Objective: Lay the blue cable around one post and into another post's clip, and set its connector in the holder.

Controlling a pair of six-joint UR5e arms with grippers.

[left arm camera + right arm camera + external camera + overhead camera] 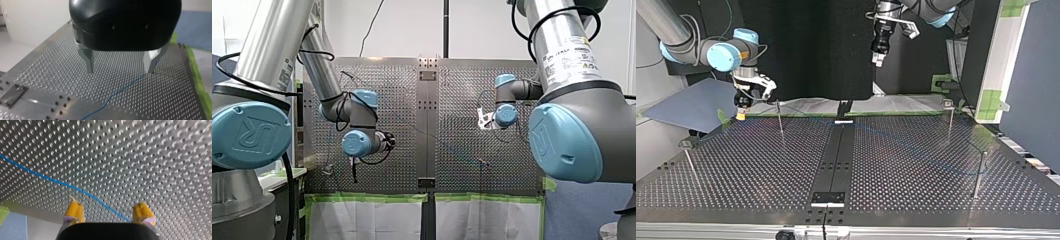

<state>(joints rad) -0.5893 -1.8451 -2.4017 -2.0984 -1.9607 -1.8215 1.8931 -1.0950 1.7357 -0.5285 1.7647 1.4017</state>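
Perforated worktop (761, 165) carries the blue cable (62, 183) already routed, running under the right gripper (108, 207), whose jaws, like those of the left gripper (120, 72), stand wide open and empty: apparently the stage after release, requiring no further grasp.

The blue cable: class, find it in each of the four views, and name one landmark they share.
Front view: blue cable, faint, on the right-hand panel.
Top view: crossing the perforated table's right half.
Left wrist view: beneath my left pincer.
Right wrist view: slanting under my right pincer.
Shared landmark: the perforated table.
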